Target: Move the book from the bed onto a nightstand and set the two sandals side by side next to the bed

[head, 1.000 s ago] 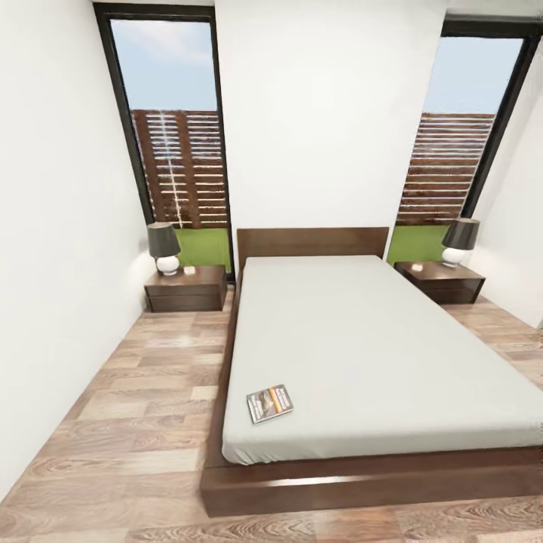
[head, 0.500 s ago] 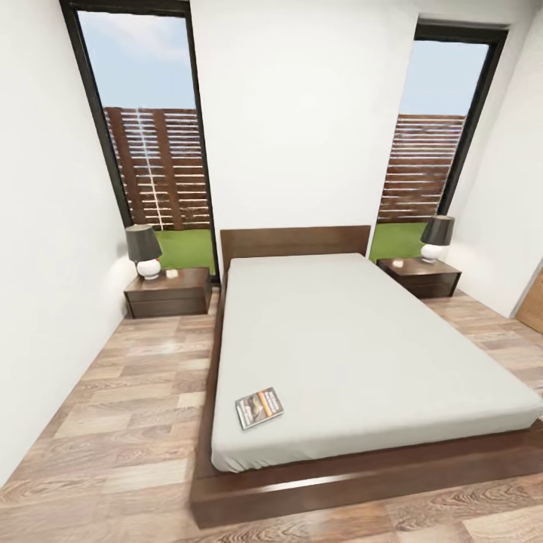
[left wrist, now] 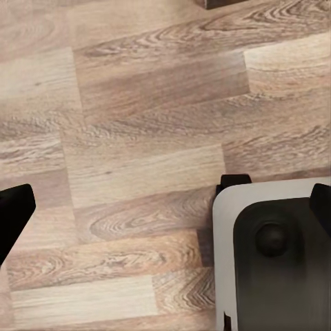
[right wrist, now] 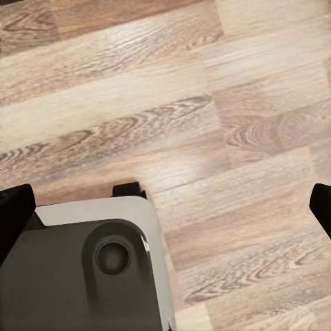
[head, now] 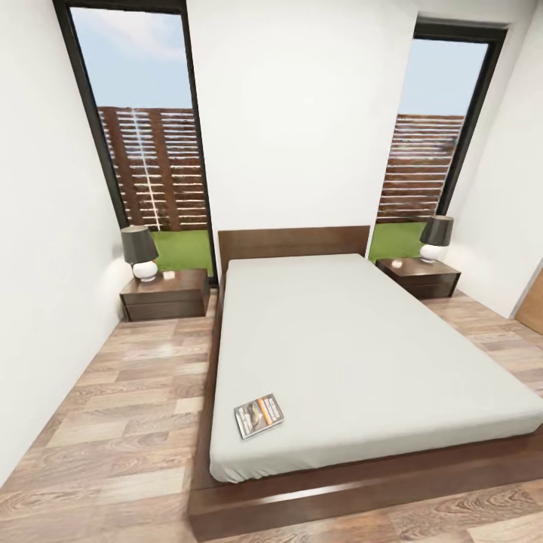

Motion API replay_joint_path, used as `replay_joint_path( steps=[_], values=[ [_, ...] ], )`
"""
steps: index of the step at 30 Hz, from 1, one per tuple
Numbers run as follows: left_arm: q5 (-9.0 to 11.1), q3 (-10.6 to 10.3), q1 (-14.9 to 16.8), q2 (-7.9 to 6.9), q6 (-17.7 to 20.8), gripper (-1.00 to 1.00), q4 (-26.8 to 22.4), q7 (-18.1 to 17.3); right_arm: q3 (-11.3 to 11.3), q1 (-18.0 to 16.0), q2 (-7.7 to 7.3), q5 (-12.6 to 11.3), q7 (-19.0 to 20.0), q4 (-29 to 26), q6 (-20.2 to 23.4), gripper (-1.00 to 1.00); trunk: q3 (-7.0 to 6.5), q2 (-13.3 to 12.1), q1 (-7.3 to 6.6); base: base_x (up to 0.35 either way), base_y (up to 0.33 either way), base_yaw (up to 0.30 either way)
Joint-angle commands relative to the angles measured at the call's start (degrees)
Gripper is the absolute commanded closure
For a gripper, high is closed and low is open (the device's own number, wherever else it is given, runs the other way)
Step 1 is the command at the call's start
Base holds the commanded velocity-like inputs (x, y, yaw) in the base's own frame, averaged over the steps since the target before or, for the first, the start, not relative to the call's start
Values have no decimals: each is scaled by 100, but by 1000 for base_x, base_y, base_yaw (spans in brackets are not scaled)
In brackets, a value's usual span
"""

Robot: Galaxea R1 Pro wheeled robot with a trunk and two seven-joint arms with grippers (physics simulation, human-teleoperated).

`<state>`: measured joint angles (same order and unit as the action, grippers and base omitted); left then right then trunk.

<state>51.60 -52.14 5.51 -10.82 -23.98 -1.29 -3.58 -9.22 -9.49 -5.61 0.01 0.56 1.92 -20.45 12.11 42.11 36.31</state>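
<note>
The bedroom lies ahead in the head view. The book [head: 259, 415], dark with an orange band, lies flat on the pale mattress of the bed [head: 354, 354], near its front left corner. One dark brown nightstand [head: 164, 298] stands left of the headboard and another nightstand [head: 419, 279] stands to its right. The blue sandals are out of view. My left gripper [left wrist: 165, 207] hangs open over the plank floor, its black fingertips [left wrist: 12, 215] far apart. The right gripper [right wrist: 165, 207] is likewise open above the floor, holding nothing.
A dark-shaded lamp [head: 140, 253] stands on the left nightstand, and another lamp [head: 436, 237] on the right one. Wood floor [head: 128, 400] runs along the bed's left side beside the white wall. My grey base [left wrist: 276, 255] sits below the grippers. A brown panel [head: 532, 302] shows far right.
The whole head picture has shifted left and the bed sits slightly lower and nearer, so the camera has moved. Nothing in the room has changed place.
</note>
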Motion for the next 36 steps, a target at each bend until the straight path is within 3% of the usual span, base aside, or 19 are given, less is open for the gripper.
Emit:
replay_joint_path(
  steps=[1, 36],
  values=[
    [61, -25, 3, -1, -10, -100, 2, -37, -27, -9, 0, 2, 6, 20, -36, -100, 8, 6, 2, 44, 10, -5],
    [53, -24, 3, 5, -2, -100, -7, -37, -27, -9, 7, 8, 6, 19, -37, -100, 70, 6, 2, 94, -23, 85]
  ],
)
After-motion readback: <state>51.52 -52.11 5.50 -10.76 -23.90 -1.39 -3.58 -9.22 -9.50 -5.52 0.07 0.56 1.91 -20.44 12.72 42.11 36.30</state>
